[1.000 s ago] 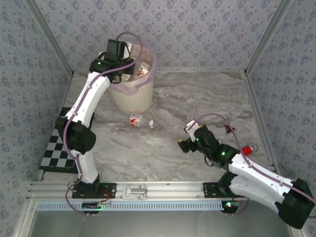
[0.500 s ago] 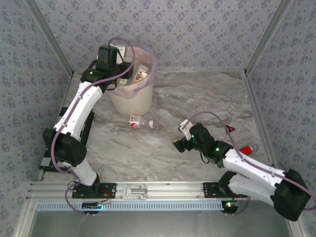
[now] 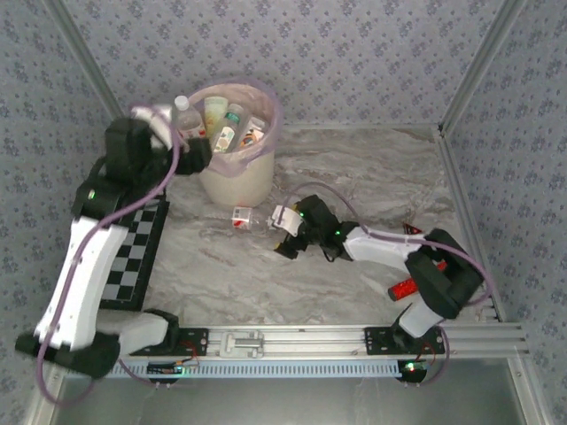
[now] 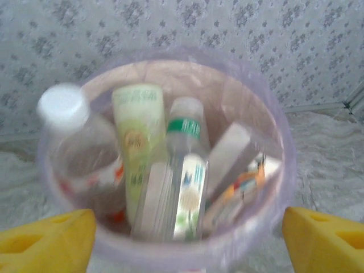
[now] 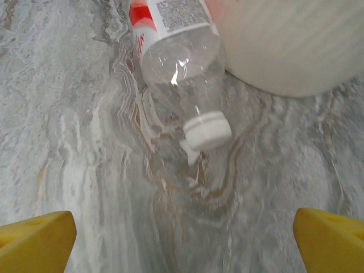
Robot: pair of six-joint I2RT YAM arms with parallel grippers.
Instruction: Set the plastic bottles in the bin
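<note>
Bottles (image 4: 185, 170) crowd the bin (image 4: 278, 170), standing and leaning inside its pink liner. The left claw (image 4: 185, 244) hangs just at the near rim, yellow fingers (image 4: 48, 239) spread wide with nothing between them. The right claw (image 5: 182, 244) is equally wide and empty, low over the table (image 5: 85, 142). It is aimed at one bottle (image 5: 179, 62) lying on its side with its white cap (image 5: 207, 129) toward the claw.

This looks like one of two bottles left outside, so the job seems nearly finished. It lies just beside the bin's foot; whether they touch I cannot tell. The bin wall hems one side, so a finger has little room there. The table is open toward the claw. A red bottle (image 3: 403, 288) by the right base and a checkered board (image 3: 133, 257) on the left lie well apart.
</note>
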